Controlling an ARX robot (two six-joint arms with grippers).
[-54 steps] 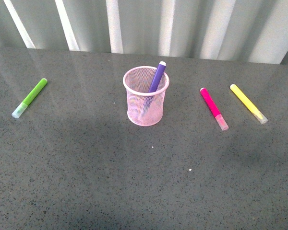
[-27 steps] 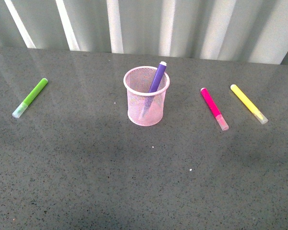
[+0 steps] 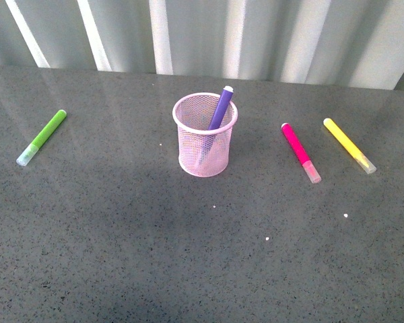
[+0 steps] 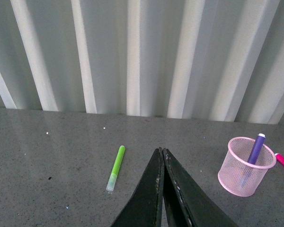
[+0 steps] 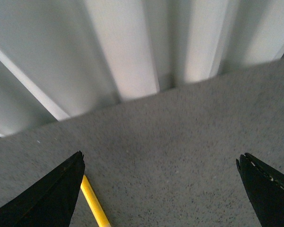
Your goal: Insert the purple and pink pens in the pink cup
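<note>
Front view: half done. Purple pen (image 3: 221, 108) already in the cup (image 3: 204, 151) at frame centre, leaning on the rim. Pink pen (image 3: 299, 152) flat on the counter (image 3: 188, 256) right of centre, well apart from the cup, not yet lifted or dropped in. Left pincer (image 4: 161, 153) closed tight on nothing; right pincer (image 5: 159, 158) spread wide, empty; both outside the front view.

1. Front: high, centred, looking down across table (image 3: 121, 256) toward ribbed far wall (image 3: 188, 33).
2. Left wrist: low, left side, faces that wall; shares pink cup (image 4: 234, 172), green marker (image 4: 116, 168) with front.
3. Right wrist: closer, right side (shares yellow marker (image 5: 95, 205)).
</note>
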